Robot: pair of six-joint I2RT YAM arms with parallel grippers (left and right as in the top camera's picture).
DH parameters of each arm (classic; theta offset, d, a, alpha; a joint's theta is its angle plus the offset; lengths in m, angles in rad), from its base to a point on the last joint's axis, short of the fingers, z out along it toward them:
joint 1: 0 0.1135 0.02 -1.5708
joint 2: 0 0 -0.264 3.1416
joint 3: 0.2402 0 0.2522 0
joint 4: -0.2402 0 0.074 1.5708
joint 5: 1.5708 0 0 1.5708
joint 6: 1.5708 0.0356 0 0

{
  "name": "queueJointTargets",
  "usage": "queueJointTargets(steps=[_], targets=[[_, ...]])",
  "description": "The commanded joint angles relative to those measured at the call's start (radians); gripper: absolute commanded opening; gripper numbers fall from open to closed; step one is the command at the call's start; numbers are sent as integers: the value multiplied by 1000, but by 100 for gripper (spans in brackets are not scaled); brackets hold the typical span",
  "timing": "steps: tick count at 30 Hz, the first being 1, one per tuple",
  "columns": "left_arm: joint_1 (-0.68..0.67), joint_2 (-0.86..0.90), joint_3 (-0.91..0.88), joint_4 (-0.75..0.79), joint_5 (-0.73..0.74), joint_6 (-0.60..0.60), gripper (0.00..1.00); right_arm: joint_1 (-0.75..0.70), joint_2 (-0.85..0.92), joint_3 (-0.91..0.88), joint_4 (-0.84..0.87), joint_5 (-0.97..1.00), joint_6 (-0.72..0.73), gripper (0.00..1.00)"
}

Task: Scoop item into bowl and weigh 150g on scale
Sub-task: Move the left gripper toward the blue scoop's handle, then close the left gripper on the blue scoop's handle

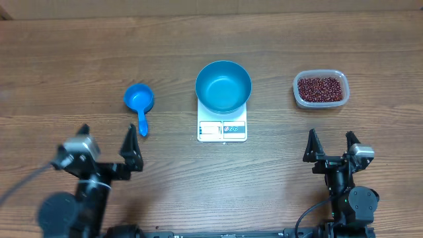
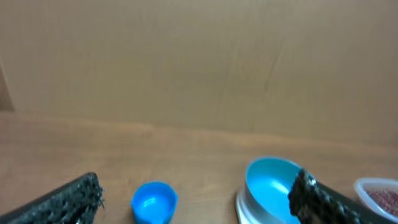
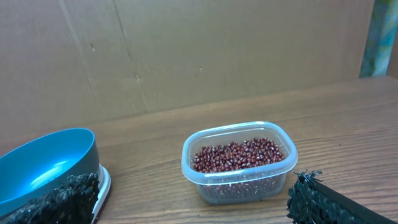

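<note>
Two claws spread wide, gripping nothing

Both my claws, left (image 1: 106,139) and right (image 1: 330,142), hang released over the wooden table (image 1: 198,39). Just ahead of my left claw lies the blue scoop (image 1: 139,99), handle toward me. Straight ahead of my right claw sits the clear tub (image 1: 297,92) of beans (image 1: 320,88). Between my claws, farther out, the bowl (image 1: 223,86) stands on the scale (image 1: 222,130).

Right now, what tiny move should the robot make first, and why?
Probably the left claw should reach forward to the blue scoop. It and the right claw are open and empty, the scoop lies just ahead of the left one, the bowl on the scale is empty, and the beans sit in the tub.
</note>
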State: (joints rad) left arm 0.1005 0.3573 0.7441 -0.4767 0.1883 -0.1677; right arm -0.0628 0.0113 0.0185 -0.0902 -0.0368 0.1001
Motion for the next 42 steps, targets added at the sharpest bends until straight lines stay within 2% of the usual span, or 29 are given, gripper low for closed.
queueJointTargets(steps=[1,6,10,23,24,25,27,29,31,35,36,37,42], targets=[[5,287,360,-250,48,3,99,1,-6,-10,8,10,-3,100],[5,642,796,-644,110,88,100,1,-6,-10,8,10,-3,100],[5,902,1035,-929,111,140,100,1,-6,-10,8,10,-3,100],[5,1307,1049,-956,112,143,100,1,-6,-10,8,10,-3,100],[5,1330,1049,-953,108,169,78,1,-6,-10,8,10,-3,100],[5,1358,1049,-945,82,178,50,1,-6,-10,8,10,-3,100],[6,1403,1049,-944,60,144,38,1,-6,-10,8,10,-3,100],[5,1477,1046,-944,30,126,32,1,-6,-10,8,10,-3,100],[6,1540,1045,-944,1,100,33,1,-6,-10,8,10,-3,100],[11,1650,1045,-936,-14,123,42,1,-6,-10,8,10,-3,100],[13,1677,1045,-927,-12,124,63,1,-6,-10,8,10,-3,100],[13,1693,1044,-921,-13,126,67,1,-6,-10,8,10,-3,100],[20,1759,1044,-911,6,207,67,1,-6,-10,8,10,-3,100]])
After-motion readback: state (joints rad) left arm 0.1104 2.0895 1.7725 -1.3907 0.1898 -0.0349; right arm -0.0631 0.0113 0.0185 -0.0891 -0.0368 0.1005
